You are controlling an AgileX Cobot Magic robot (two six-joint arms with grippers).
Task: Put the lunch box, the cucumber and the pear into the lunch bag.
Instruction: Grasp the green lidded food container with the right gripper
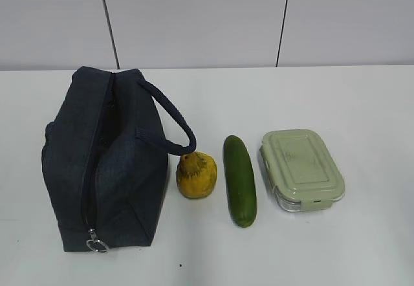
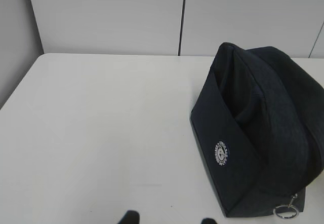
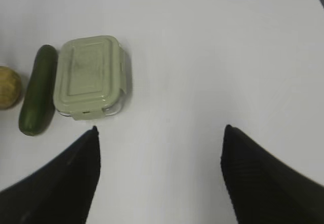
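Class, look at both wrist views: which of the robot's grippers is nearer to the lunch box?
Right. The right gripper hangs open over bare table just beside the lunch box. The left gripper sits by the lunch bag; its view shows no lunch box.

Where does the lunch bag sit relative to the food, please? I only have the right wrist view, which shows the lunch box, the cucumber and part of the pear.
Observer: The lunch bag stands at the left end of the row on the table, right beside the pear, in the exterior view.
Operator: Is its zipper open?
Observer: The top looks parted at the far end; the ring pull hangs at the near end.
Operator: Is the left claw near it?
Observer: The left claw shows only two fingertips at the bottom edge of its own view, over bare table left of the bag, holding nothing visible.
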